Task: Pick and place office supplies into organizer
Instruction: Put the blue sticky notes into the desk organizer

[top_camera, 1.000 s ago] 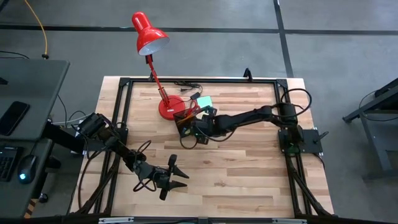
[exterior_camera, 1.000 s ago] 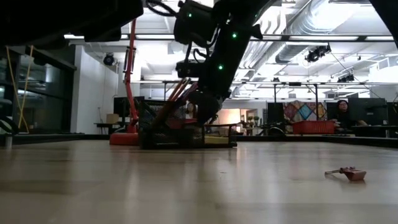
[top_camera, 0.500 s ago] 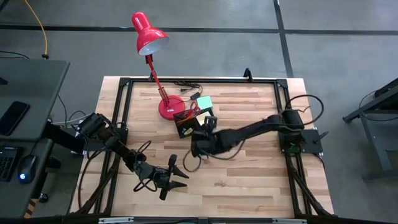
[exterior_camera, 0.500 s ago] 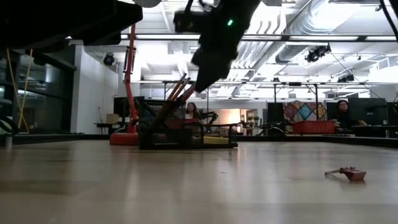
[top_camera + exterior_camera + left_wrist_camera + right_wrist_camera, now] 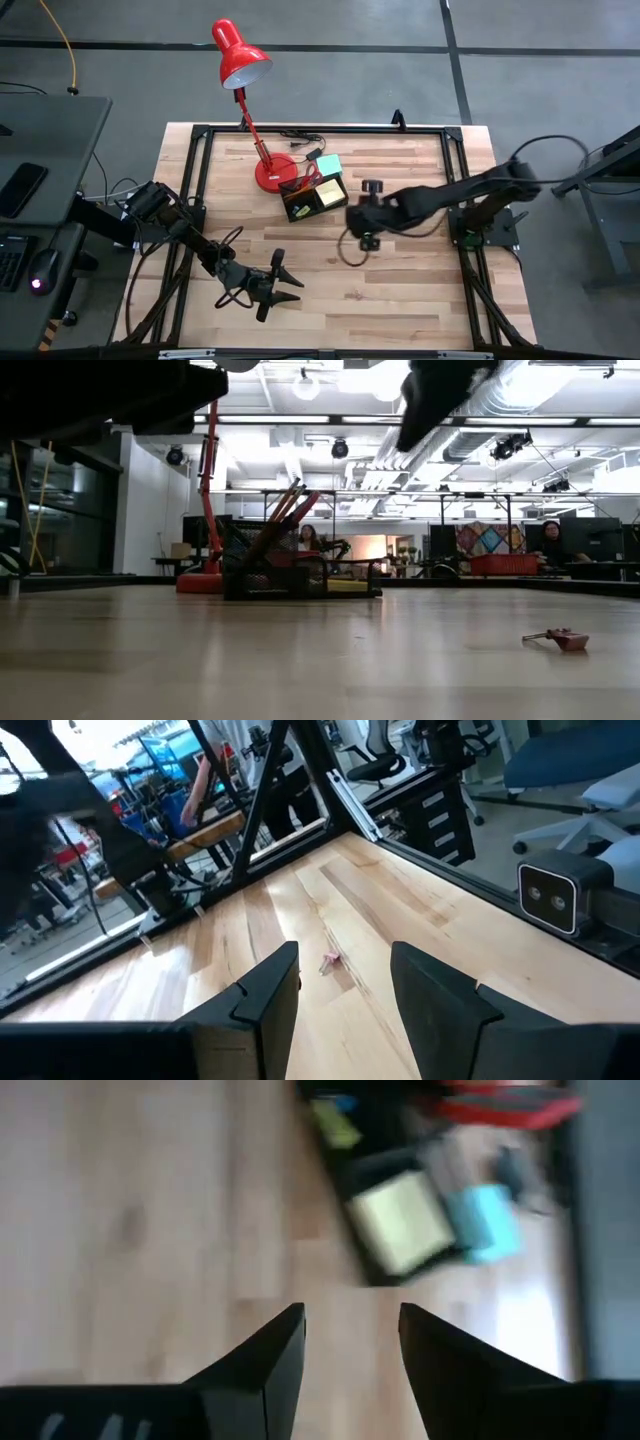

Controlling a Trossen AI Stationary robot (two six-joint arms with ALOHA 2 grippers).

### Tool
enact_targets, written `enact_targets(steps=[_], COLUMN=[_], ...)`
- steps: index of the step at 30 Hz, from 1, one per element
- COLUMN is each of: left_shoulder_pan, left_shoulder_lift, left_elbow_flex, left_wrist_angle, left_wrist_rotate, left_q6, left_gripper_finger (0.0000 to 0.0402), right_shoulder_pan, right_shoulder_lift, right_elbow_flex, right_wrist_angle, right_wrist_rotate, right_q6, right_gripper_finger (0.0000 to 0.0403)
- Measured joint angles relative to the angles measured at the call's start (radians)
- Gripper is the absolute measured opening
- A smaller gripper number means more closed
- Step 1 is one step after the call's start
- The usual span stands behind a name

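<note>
The black organizer [image 5: 303, 205] stands near the far middle of the table, beside the red lamp base. Orange pencils and red-handled scissors [image 5: 283, 520] stick up out of it. A yellow sticky pad [image 5: 331, 194] lies in its right compartment. A teal pad [image 5: 327, 164] sits at its far side; whether inside or outside I cannot tell. My right gripper [image 5: 350, 1312] hangs open and empty, high above the wood, right of the organizer [image 5: 370, 1175]. My left gripper [image 5: 288, 282] waits open near the front edge. A small pinkish piece [image 5: 330, 959] lies on the wood ahead of it.
A red desk lamp has its base [image 5: 272, 176] left of the organizer and its head [image 5: 240, 55] beyond the far edge. A black cable [image 5: 300, 135] lies at the far edge. A black frame [image 5: 195, 180] rims the table. Bare wood spreads over the middle and right.
My right gripper has risen from the organizer and swung toward the table's right and near side, with nothing between its fingers. The pencils and scissors stay standing in the organizer.
</note>
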Motion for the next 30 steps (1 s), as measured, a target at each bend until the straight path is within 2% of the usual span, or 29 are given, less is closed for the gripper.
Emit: enact_targets(steps=[2, 5, 7, 11, 15, 18, 27, 30], left_shoulder_pan=[0.0, 0.0, 0.0, 0.001, 0.0, 0.0, 0.001, 0.001], left_shoulder_lift=[0.0, 0.0, 0.0, 0.0, 0.0, 0.0, 0.0, 0.0], left_elbow_flex=[0.0, 0.0, 0.0, 0.0, 0.0, 0.0, 0.042, 0.06], left_wrist_angle=[-0.015, -0.02, -0.021, 0.006, 0.067, 0.132, 0.185, 0.175], left_wrist_rotate=[0.0, 0.0, 0.0, -0.004, -0.059, -0.117, -0.145, -0.145], left_q6=[-0.019, -0.027, -0.026, 0.002, 0.05, 0.089, 0.225, 0.226], left_gripper_finger=[0.0152, 0.0152, 0.0152, 0.0152, 0.0152, 0.0152, 0.0152, 0.0152], right_shoulder_pan=[-0.002, -0.049, -0.097, -0.218, -0.364, -0.462, -0.7, -0.73], right_shoulder_lift=[-0.082, -0.211, -0.278, -0.346, -0.339, -0.323, -0.192, -0.106], right_elbow_flex=[-0.108, -0.243, -0.336, -0.472, -0.564, -0.618, -0.633, -0.602], right_wrist_angle=[0.044, 0.063, 0.156, 0.386, 0.504, 0.603, 0.802, 0.829], right_wrist_rotate=[-0.029, 0.044, 0.05, -0.064, -0.058, -0.084, -0.39, -0.425], right_q6=[-0.024, -0.011, -0.056, -0.231, -0.484, -0.566, -0.781, -0.834], right_gripper_finger=[0.0146, 0.0141, 0.0141, 0.0148, 0.0162, 0.0172, 0.0177, 0.0178])
